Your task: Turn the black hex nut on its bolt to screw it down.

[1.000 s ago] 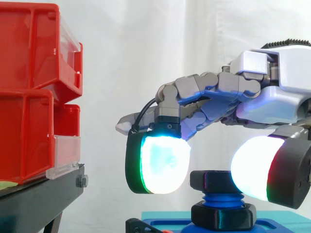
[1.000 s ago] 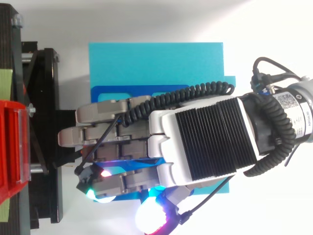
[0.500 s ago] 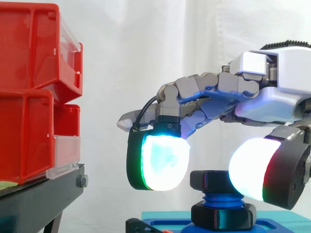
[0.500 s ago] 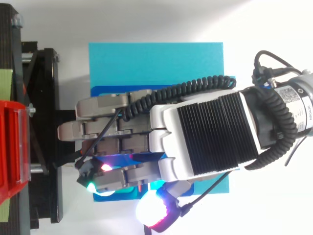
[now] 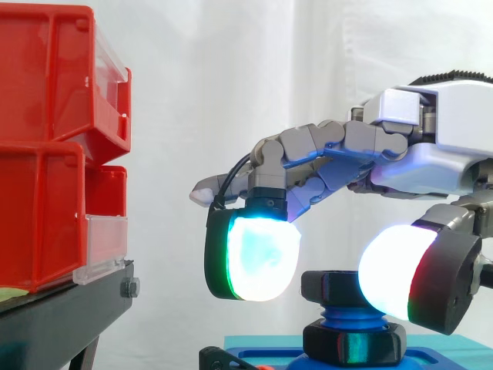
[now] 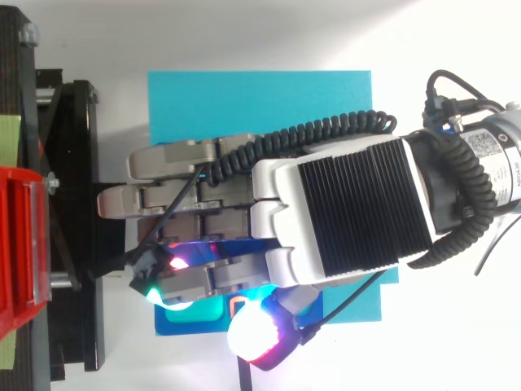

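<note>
A black hex nut sits at the top of a blue threaded bolt, and a second black hex piece lies lower on the thread at the base. My hand reaches in from the right, above the bolt. One finger bends down, its white-green pad hanging just left of the upper nut with a thin gap. The thumb pad overlaps the nut's right side. Nothing is clearly pinched. In the top view the hand hides the bolt and nut.
Stacked red bins stand on a black stand to the left, apart from the fingers. The bolt rises from a dark blue fixture on a cyan plate. A white curtain hangs behind.
The thumb pad has moved left toward the nut. The whole hand has shifted slightly away from the side camera, uncovering more of the blue fixture in the top view.
</note>
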{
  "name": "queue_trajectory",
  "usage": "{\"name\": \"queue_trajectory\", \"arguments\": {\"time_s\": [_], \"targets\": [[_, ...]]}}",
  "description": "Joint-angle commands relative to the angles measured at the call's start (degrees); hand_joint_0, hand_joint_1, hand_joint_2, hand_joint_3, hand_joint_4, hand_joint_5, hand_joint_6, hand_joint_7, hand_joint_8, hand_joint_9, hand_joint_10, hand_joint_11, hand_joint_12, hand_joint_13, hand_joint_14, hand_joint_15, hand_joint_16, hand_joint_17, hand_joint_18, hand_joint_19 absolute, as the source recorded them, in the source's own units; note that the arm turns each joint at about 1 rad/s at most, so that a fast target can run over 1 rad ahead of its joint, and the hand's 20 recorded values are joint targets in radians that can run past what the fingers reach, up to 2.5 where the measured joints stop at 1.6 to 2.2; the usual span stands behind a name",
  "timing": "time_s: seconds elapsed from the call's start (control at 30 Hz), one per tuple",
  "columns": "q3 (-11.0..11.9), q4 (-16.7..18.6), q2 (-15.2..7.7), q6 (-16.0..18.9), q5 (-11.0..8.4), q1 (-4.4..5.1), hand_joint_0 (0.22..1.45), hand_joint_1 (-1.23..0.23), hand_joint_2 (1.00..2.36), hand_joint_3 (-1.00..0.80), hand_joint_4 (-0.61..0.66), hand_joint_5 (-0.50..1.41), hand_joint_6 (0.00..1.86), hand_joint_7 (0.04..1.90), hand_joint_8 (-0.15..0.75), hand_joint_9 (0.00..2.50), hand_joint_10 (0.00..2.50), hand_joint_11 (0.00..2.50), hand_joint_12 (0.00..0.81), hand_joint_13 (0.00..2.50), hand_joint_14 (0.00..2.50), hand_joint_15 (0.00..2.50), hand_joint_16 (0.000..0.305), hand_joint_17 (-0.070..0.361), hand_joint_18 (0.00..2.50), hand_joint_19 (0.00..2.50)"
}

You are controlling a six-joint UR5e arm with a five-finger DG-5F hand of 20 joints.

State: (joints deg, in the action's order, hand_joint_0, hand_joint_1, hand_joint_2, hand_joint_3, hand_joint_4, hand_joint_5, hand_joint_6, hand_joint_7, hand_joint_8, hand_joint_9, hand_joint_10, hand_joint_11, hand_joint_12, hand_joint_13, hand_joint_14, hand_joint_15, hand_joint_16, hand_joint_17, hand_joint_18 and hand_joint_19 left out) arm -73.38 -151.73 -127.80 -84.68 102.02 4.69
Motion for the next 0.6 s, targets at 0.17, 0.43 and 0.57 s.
{"name": "queue_trajectory", "arguments": {"time_s": [0.17, 0.43, 0.57], "targets": [[-0.01, -0.23, 0.01, -0.75, 0.46, -0.56, 0.39, -0.25, 1.00, -0.50, 0.17, -0.12, 0.51, 1.20, 0.225, 0.54, 0.01, 0.18, 0.181, 0.27, 0.00, 0.02, 0.018, 0.041, 0.00, 0.26], [-0.01, -1.11, 0.01, -0.75, 2.83, -1.88, 0.38, -0.15, 1.00, -0.50, 0.17, -0.11, 0.51, 1.19, 0.230, 0.54, 0.00, 0.18, 0.187, 0.28, 0.00, 0.02, 0.019, 0.043, 0.00, 0.25], [-0.01, -1.29, 0.01, -0.75, 3.36, -2.23, 0.39, -0.16, 1.00, -0.50, 0.18, -0.11, 0.52, 1.20, 0.228, 0.54, 0.01, 0.19, 0.185, 0.28, 0.00, 0.02, 0.019, 0.042, 0.00, 0.25]]}}
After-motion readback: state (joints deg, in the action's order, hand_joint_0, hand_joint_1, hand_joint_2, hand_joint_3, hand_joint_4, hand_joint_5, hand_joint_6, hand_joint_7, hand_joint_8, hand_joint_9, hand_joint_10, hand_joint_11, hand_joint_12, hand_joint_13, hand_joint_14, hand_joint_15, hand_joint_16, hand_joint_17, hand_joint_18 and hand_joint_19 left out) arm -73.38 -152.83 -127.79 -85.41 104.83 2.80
